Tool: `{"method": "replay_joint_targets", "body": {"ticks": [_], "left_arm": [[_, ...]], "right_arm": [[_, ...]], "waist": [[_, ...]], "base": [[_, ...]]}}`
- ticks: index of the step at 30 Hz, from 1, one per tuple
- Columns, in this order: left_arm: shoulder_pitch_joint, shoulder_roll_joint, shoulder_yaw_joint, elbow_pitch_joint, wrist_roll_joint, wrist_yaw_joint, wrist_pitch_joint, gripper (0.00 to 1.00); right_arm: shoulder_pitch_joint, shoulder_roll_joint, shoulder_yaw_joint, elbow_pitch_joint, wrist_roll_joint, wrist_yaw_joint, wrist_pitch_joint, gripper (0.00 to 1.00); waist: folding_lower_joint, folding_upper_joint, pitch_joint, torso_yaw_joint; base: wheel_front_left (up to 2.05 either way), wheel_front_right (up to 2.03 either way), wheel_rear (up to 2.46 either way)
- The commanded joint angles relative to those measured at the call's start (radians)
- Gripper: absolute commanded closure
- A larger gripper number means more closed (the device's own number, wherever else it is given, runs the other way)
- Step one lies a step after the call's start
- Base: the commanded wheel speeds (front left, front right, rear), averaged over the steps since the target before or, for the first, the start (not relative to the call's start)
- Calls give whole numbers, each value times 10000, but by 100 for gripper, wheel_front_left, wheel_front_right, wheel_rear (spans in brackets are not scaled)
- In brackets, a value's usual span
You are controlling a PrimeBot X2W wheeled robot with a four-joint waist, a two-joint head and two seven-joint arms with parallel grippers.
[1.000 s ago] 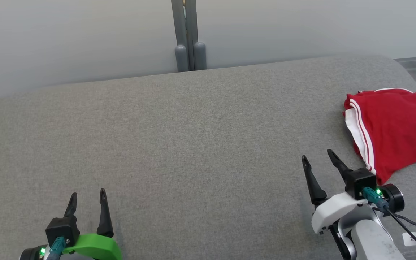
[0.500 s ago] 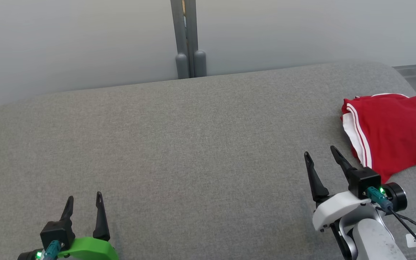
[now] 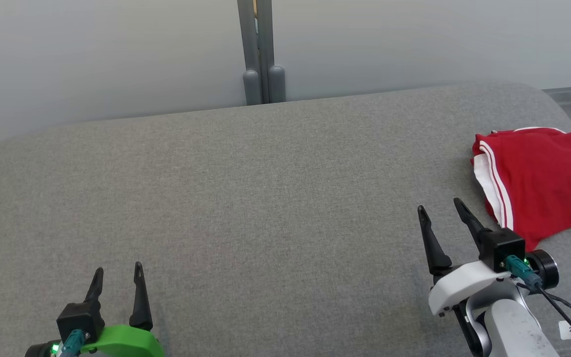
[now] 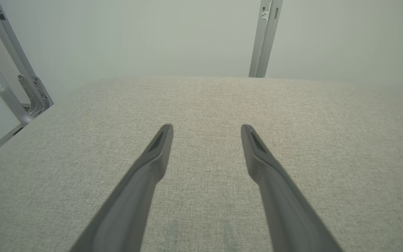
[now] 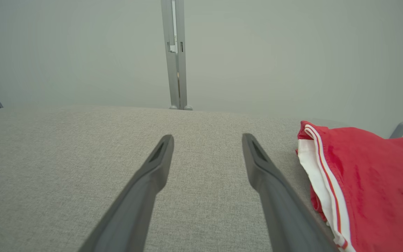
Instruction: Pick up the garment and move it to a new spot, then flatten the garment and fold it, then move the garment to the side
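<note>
Right wrist view: red garment [image 5: 369, 189] right of the released right gripper [image 5: 207, 138]. Left wrist view: left gripper [image 4: 206, 127] released, metal bracket [image 4: 30, 94] far left.

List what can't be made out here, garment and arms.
Head view: the red garment runs off the right edge.
Right wrist view: the same garment is cut by the right and bottom edges.
Both views: it lies folded, hiding lower layers.
Head view: the white tag by the right arm, print too small, a cable crossing it.
Head view: the left hand, its wrist cut by the bottom edge.
</note>
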Motion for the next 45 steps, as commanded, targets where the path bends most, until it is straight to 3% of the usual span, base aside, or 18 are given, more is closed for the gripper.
{"method": "replay_joint_targets", "body": {"ticks": [1,22,23,31,45], "left_arm": [[96,23,-14,-22,11,-22,6,0],[-125,8,49,-32,-4,-102,1,0],[91,-40,10,128,-1,-78,1,100],[42,-80,158,479,-679,-120,291,100],[12,-59,184,-80,-3539,-290,898,100]], "right_arm": [[102,-19,-23,-4,-20,-15,-20,0],[-119,17,-34,99,2,-2,-5,0],[181,44,-16,227,3,2,2,100],[357,108,-209,541,730,2,302,100],[591,103,-458,-4,3770,0,963,100]], "waist": [[0,0,9,0],[0,0,113,28],[0,0,115,28],[0,0,118,33],[0,0,129,52]], "base": [[0,0,0],[0,0,0],[0,0,0],[0,0,0],[0,0,0]]}}
